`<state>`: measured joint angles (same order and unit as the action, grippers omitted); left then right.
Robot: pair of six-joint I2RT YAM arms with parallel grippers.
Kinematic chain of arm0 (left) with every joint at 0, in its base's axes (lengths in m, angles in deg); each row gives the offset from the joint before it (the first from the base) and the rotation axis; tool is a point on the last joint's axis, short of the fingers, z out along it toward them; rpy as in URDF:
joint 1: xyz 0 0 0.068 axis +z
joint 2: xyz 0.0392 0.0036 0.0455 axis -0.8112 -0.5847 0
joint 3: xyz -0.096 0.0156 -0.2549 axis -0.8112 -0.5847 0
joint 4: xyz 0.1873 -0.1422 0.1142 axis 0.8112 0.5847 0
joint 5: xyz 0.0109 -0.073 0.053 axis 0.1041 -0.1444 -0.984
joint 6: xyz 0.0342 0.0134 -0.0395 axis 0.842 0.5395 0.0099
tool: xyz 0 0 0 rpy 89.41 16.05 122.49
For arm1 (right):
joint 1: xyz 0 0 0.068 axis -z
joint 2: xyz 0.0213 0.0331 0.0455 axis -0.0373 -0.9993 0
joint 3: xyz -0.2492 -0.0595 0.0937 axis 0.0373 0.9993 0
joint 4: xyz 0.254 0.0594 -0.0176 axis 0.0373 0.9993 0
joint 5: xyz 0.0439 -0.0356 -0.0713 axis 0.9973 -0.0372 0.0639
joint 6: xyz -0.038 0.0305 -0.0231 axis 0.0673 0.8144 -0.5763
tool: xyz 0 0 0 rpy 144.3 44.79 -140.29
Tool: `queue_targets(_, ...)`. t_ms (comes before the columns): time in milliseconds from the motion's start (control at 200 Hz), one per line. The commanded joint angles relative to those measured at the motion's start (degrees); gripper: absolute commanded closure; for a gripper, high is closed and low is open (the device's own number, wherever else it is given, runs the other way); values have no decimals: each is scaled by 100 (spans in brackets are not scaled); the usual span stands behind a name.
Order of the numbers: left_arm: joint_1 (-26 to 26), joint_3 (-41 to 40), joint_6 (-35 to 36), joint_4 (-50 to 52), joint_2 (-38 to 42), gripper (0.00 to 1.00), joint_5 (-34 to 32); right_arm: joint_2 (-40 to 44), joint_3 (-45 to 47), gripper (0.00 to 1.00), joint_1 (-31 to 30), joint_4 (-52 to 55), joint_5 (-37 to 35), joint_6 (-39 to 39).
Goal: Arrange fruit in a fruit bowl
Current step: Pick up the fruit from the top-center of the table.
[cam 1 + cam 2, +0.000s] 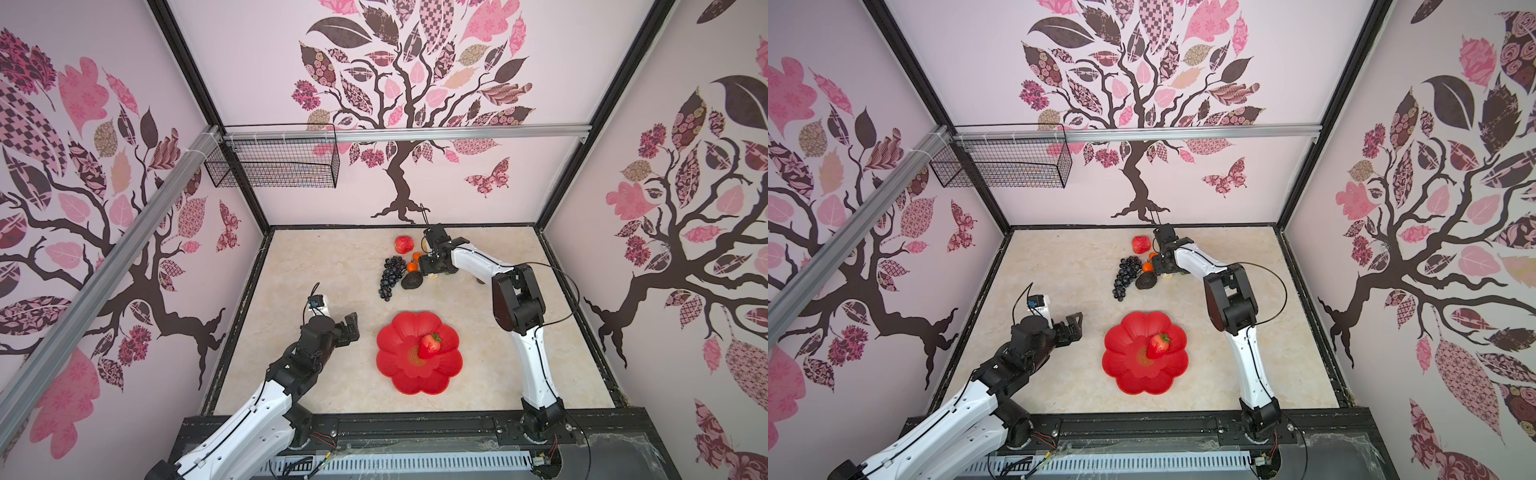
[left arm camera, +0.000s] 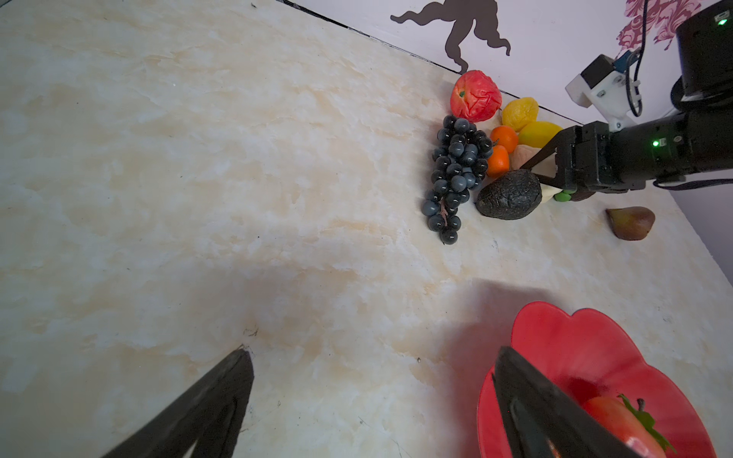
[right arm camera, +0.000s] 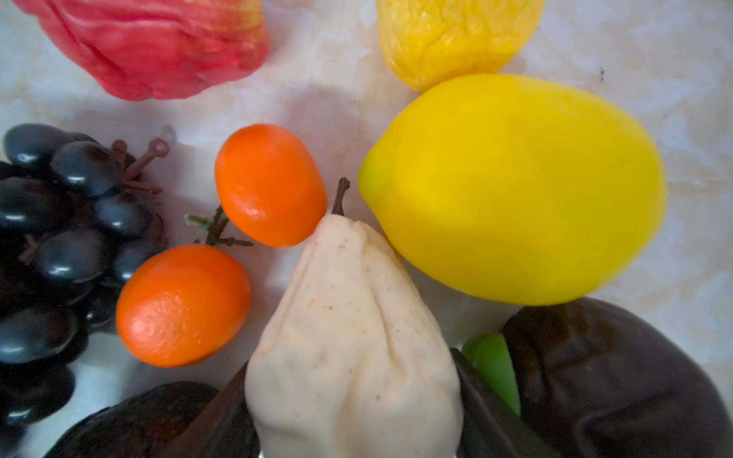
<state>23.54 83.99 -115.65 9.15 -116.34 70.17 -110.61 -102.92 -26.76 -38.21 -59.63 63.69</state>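
The red scalloped fruit bowl (image 1: 386, 357) (image 1: 1113, 361) sits near the table's front with a strawberry (image 1: 429, 345) lying at its centre. At the back lie the other fruit in a cluster: black grapes (image 1: 390, 276), a red apple (image 1: 404, 244), a lemon (image 3: 515, 190), two small oranges (image 3: 269, 182) and an avocado (image 2: 509, 194). My right gripper (image 3: 349, 365) (image 1: 430, 272) is down in this cluster, its fingers closing on both sides of the cream pear (image 3: 349, 317). Left of the bowl my left gripper (image 2: 375, 353) (image 1: 351, 330) hangs open and empty.
A brown pear (image 2: 630, 222) lies alone, right of the cluster near the right wall. A wrinkled yellow fruit (image 3: 456, 35) and a second dark fruit (image 3: 614, 376) crowd the cream pear. A black wire basket (image 1: 274, 166) hangs on the back rail, upper left.
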Motion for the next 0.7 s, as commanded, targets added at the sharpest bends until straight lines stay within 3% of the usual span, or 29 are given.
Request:
queue_targets(0,0,-143,31,-88,49,2,-14,488,340,32,1,-17,76,2)
queue_targets(280,1,-137,26,-71,67,2,-6,1214,1201,34,-48,-277,118,78)
queue_targets(695,3,-90,31,-85,-40,2,109,3159,3251,37,-257,-995,192,325)
